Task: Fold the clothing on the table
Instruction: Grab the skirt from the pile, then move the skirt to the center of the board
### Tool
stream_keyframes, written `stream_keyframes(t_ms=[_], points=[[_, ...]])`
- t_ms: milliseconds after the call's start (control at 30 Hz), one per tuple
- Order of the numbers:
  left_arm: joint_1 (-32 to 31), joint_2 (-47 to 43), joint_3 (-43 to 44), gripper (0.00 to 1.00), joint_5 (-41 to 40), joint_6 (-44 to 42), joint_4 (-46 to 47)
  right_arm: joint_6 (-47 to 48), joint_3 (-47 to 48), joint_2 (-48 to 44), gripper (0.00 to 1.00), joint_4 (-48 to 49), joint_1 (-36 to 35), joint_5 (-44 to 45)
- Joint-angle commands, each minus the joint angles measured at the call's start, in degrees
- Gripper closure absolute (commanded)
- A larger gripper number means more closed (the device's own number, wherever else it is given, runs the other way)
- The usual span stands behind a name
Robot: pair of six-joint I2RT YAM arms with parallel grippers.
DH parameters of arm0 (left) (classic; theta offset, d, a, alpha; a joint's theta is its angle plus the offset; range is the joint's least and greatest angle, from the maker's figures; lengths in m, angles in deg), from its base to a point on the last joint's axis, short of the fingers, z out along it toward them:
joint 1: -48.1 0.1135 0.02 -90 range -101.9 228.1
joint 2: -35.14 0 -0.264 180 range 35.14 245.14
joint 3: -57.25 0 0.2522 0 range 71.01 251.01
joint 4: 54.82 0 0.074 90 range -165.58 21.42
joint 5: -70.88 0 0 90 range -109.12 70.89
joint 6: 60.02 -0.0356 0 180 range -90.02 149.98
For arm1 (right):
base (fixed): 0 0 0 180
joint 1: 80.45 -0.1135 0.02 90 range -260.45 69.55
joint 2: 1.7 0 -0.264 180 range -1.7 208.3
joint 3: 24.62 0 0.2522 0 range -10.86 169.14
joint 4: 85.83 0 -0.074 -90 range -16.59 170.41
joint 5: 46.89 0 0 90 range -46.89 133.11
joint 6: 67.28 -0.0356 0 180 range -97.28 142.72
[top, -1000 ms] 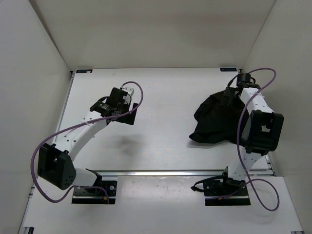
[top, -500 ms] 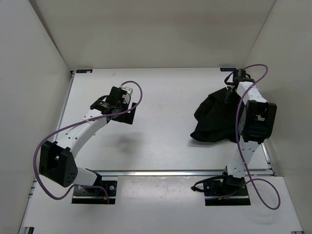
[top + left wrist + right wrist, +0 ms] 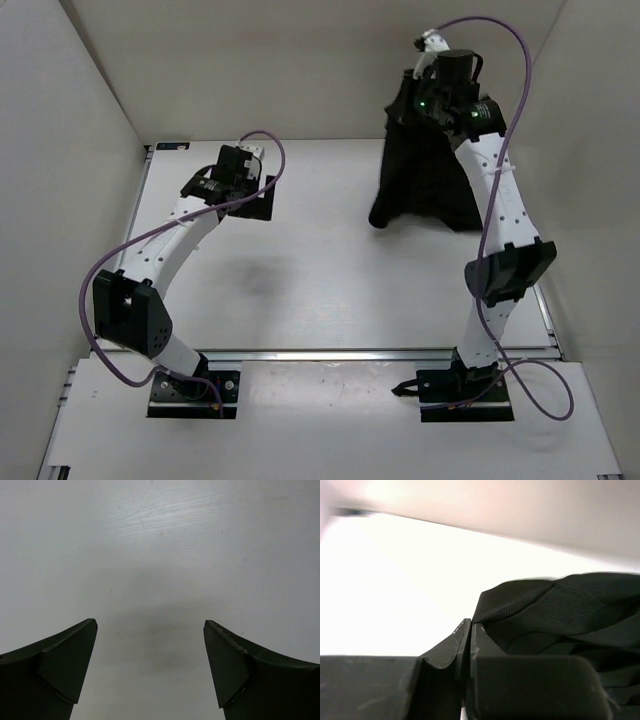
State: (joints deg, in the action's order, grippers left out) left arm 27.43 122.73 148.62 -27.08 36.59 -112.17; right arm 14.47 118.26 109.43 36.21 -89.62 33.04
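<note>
The black clothing (image 3: 420, 180) hangs in the air over the far right of the white table (image 3: 320, 280), its lower edge near the tabletop. My right gripper (image 3: 412, 95) is raised high by the back wall and shut on the garment's top edge. In the right wrist view the jaws (image 3: 470, 624) are pressed together, with ribbed black clothing (image 3: 560, 610) bunched at and beside their tips. My left gripper (image 3: 250, 195) hovers low over the far left of the table. Its fingers (image 3: 150, 625) stand wide apart over the bare table (image 3: 160, 540), with nothing between them.
White walls close in the table on the left, right and back. A silver rail (image 3: 350, 352) runs along the near edge, with both arm bases (image 3: 190, 392) in front of it. The right arm (image 3: 500, 220) stretches up along the right side.
My right gripper closed on the clothing and lifted it from a heap on the table high toward the back wall. The left gripper shifted slightly farther back, still open.
</note>
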Motion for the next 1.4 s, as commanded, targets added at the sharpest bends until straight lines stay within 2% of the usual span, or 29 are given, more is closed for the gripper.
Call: stream_keyframes(t_ms=[0,67,133,267,400,500,567,600,700,800,833,900,967,1067,1133,1200,1367], points=[[2.02,-0.75,5.79,0.01,-0.57,1.82,-0.97,1.75,4.75,-10.57,1.0,2.63,-5.24,-6.27],[4.05,-1.1,6.5,0.02,1.81,3.23,-0.27,1.05,-1.74,-17.49,1.0,4.39,-5.25,-10.56],[5.72,-1.28,7.12,0.01,2.87,3.58,-0.26,0.26,-13.57,-22.59,1.0,6.84,-6.12,-11.38],[4.23,-0.93,9.06,0.01,-2.66,2.97,-2.54,-2.82,-37.03,-29.74,1.0,7.56,-6.47,-18.49],[5.63,-2.51,9.24,0.01,-2.32,3.67,-1.58,-2.91,-59.54,-33.78,0.96,4.75,-7.88,-14.21],[4.67,-3.57,8.62,0.01,-2.49,3.41,-1.23,-3.35,-70.38,-34.05,0.94,6.05,-2.62,-17.52],[3.27,-4.01,6.96,0.01,-2.14,2.79,-1.15,-4.05,-74.25,-34.75,1.0,8.42,3.86,-19.63],[3.26,-4.18,6.34,0.02,-1.79,3.05,-0.79,-4.14,-75.76,-35.62,1.0,9.22,5.37,-20.08],[1.07,-3.92,3.61,0.01,-0.29,3.49,0.7,-3.27,-76.74,-36.51,0.98,11.5,10.3,-19.82],[-1.48,-2.69,0.63,0.01,-0.21,3.67,1.58,-1.95,-73.77,-36.16,0.85,10.72,11.63,-17.8],[-1.57,-1.91,0.18,0.01,0.23,3.93,1.58,-1.68,-72.36,-35.81,0.78,10.98,10.85,-17.45],[-2.1,-1.28,-1.31,0.01,2.07,4.64,2.37,-0.98,-70.6,-35.02,0.53,12.12,7.26,-15.35],[-2.36,-1.37,-3.85,0.01,1.64,6.3,3.77,-0.71,-69.44,-33.97,0.38,15.01,3.48,-14.64],[-2.19,-1.54,-5.79,0.02,-0.73,8.41,3.69,0.69,-66.55,-30.29,0.34,18.36,-2.32,-14.37],[-1.22,-2.16,-7.89,0.02,-1.7,11.13,3.43,3.13,-60.78,-26.52,0.31,18.72,-6.46,-12.01],[0.18,-3.39,-10.88,0.07,-1.96,12.89,3.17,5.43,-55.4,-21.59,0.29,19.42,-11.55,-8.76],[1.51,-4.36,-16.59,0.22,0.58,15.53,4.57,11.93,-40.54,-5.88,0.28,18.46,-18.59,-5.69]])
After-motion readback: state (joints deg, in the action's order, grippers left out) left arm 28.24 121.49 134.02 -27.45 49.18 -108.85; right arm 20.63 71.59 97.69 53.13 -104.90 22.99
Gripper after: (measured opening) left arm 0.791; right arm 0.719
